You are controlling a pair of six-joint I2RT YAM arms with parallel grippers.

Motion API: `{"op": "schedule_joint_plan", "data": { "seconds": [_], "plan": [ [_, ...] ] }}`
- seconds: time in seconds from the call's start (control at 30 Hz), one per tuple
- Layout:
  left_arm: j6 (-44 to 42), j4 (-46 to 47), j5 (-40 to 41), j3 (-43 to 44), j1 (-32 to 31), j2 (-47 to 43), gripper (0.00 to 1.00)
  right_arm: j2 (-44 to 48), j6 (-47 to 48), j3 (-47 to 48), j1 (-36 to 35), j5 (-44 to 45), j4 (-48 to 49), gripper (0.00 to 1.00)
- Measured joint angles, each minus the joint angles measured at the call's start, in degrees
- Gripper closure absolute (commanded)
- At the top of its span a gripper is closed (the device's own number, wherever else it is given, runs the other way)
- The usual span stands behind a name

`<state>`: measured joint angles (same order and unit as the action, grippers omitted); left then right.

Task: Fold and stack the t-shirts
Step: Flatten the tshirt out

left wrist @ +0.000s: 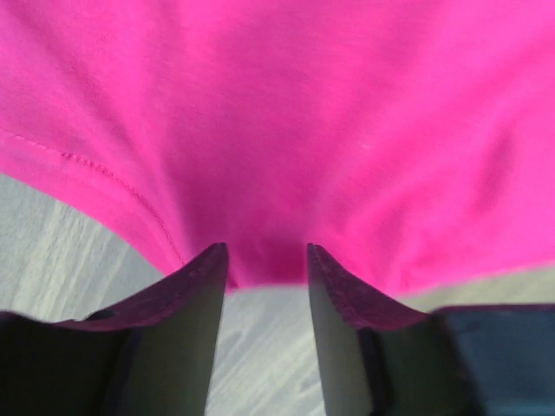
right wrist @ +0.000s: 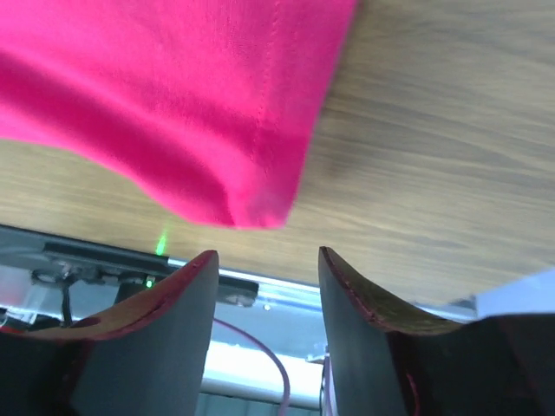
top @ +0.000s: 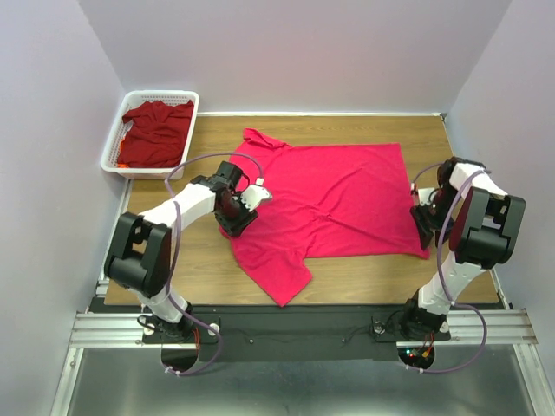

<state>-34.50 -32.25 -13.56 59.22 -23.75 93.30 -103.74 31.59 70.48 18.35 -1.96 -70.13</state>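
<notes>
Wooden table (top: 364, 277), pale walls (top: 303, 52), pink t-shirt (top: 347, 199) seemingly flat

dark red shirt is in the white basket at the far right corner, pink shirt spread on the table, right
Wrong side: the top view shows the basket with the dark red shirt at the far left corner. The pink shirt is spread on the table.

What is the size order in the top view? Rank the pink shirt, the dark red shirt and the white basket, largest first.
1. pink shirt, spread flat across the table
2. white basket
3. dark red shirt, bunched inside the basket, so it looks smaller than the basket
</notes>
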Motion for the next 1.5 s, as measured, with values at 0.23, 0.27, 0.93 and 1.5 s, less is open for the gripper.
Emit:
{"op": "schedule_joint_plan", "data": {
  "seconds": [0.23, 0.27, 0.93, 1.5],
  "plan": [
    [-4.0, -5.0, -6.0, 2.6, -4.8, -12.1, 0.44, -0.5, 0.5, 13.4, -0.1, -5.0, -1.3, 0.54],
    [-4.3, -5.1, -6.5, 2.5, -6.7, -13.3, 0.44, -0.7, 0.3, 14.4, -0.1, -5.9, -1.2, 0.55],
    [-4.4, 0.1, 0.9, -15.4, -25.8, -10.5, 0.66, -5.7, -4.2, 1.9, -6.3, -7.5, 8.2, 0.6],
    [-10.8, -10.4, -0.6, -2.9, -11.4, -19.2, 0.59, -2.3, -4.0, 9.3, -6.4, -9.0, 7.9, 0.59]
  ]
}}
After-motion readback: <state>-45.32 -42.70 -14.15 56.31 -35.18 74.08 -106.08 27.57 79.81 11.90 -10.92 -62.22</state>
